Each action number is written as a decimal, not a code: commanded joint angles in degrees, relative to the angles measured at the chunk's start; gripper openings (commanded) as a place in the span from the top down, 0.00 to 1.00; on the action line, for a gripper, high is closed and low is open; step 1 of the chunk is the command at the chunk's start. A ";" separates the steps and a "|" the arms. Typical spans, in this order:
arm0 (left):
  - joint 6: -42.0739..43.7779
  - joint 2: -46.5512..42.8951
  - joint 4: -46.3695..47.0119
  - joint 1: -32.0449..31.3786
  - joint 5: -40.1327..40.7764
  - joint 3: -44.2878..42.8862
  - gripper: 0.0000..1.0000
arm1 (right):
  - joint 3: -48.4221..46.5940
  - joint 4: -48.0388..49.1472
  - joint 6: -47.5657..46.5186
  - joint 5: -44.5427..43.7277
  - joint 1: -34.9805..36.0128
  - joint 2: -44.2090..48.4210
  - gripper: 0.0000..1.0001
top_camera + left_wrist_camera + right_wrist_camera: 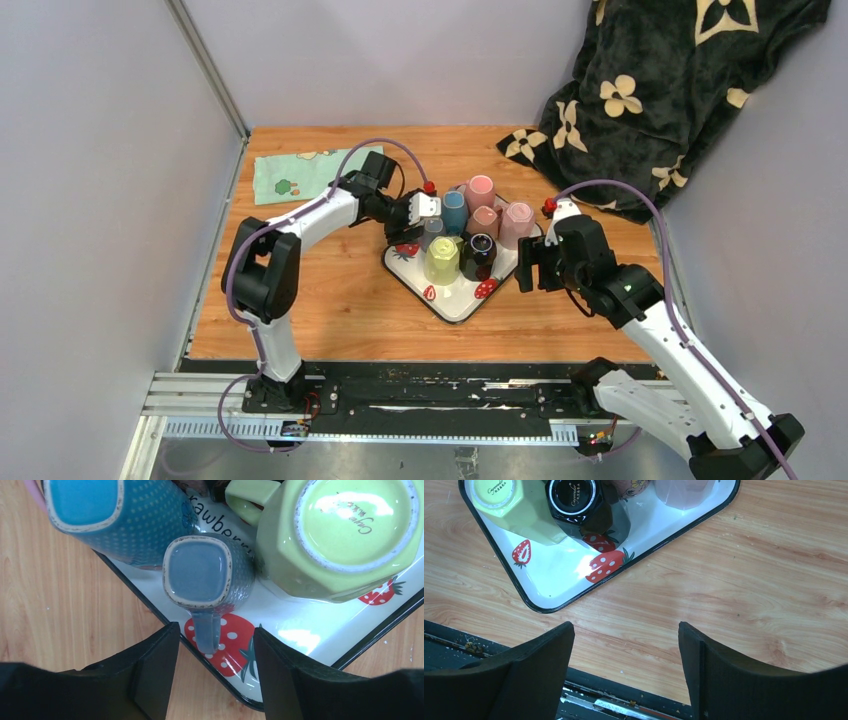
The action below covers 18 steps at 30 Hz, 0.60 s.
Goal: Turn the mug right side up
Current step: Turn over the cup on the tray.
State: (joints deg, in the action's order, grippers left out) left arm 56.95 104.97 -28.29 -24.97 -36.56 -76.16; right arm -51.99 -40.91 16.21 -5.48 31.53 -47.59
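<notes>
Fingers (pixel 155 670) of the left gripper (pixel 215 632) stand apart on either side of the handle (pixel 206 630) of a small grey-blue mug (pixel 197 570), and we see a gap on both sides, so nothing is gripped yet. We take this mug to be the one to turn. It sits upside down, base upward, by the left edge of the strawberry-print tray (pixel 300 630), and its handle points out over that edge towards the wrist.

A larger blue mug (pixel 100 510) sits close against its left side and a yellow-green mug (pixel 340 540) just beside its right, both also base up.

Over at the tray's right edge, the right gripper (pixel 625 627) hovers over bare tabletop (pixel 749 580) with its fingers wide apart, holding nothing.

We judge the step in hand to be the approach for the grasp, with the lift and the turn not yet begun. Next, the left fingers must come together squarely on the handle without nudging the mug sideways. The lift then has to clear both crowding neighbours before the wrist rolls the mug over, and it needs a free patch to land on its base.
</notes>
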 commanded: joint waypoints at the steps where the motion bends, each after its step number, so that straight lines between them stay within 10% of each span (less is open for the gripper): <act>1: 0.27 1.00 0.63 -0.43 1.04 -0.90 0.39 | 0.50 -1.11 0.64 0.38 0.48 1.04 0.20; 18: -0.35 5.01 -1.22 -0.43 1.58 -4.30 0.52 | 0.34 -1.11 0.68 0.87 0.53 0.58 0.20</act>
State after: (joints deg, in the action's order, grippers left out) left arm 56.71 108.73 -28.82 -25.26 -34.65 -78.30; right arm -51.75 -41.23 16.71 -4.97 31.53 -47.07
